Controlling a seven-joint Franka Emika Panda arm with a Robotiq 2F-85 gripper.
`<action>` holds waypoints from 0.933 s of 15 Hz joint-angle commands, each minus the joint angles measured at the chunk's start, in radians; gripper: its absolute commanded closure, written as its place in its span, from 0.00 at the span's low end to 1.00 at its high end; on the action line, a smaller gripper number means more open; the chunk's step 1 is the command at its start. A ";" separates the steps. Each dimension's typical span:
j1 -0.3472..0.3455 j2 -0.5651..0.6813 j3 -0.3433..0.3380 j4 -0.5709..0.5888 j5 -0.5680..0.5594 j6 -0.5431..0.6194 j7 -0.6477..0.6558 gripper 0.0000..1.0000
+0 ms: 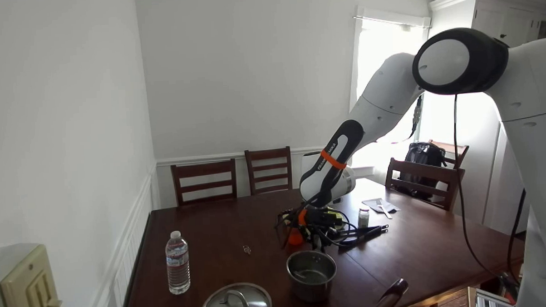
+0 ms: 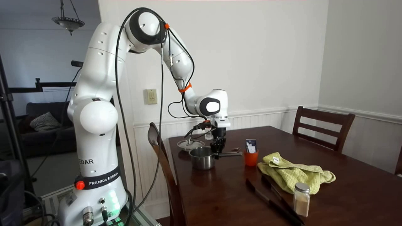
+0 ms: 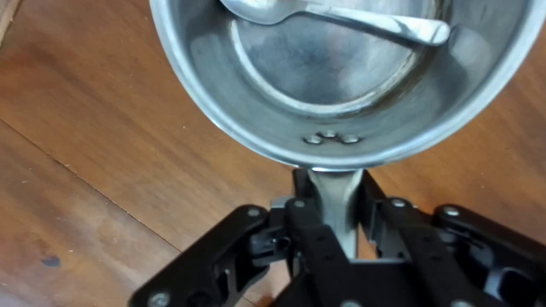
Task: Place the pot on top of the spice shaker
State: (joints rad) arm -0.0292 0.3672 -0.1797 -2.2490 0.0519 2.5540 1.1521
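Observation:
The small silver pot (image 1: 310, 285) is near the table's edge in both exterior views (image 2: 202, 160). In the wrist view its rim and dark inside (image 3: 222, 85) fill the top, with a metal spoon (image 3: 375, 23) lying in it. My gripper (image 3: 335, 183) is shut on the pot's handle (image 3: 339, 200), close to the rim, with a finger on each side. It also shows in an exterior view (image 2: 217, 153). I cannot tell whether the pot touches the table or hangs just above it. The spice shaker (image 2: 301, 200) stands upright farther along the table, also in an exterior view (image 1: 363, 217).
A metal lid (image 1: 237, 304) lies beside the pot, and a water bottle (image 1: 178, 263) stands beyond it. An orange cup (image 2: 251, 158), a crumpled green cloth (image 2: 293, 172) and black tongs (image 2: 273, 204) lie between pot and shaker. A chair back (image 2: 166, 169) rises at the table's edge.

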 commanded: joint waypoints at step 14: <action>-0.390 -0.346 -0.262 -0.089 0.327 -0.414 -0.097 0.93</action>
State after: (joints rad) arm -0.3745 0.0879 -0.4027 -2.3179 0.3249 2.1489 1.0470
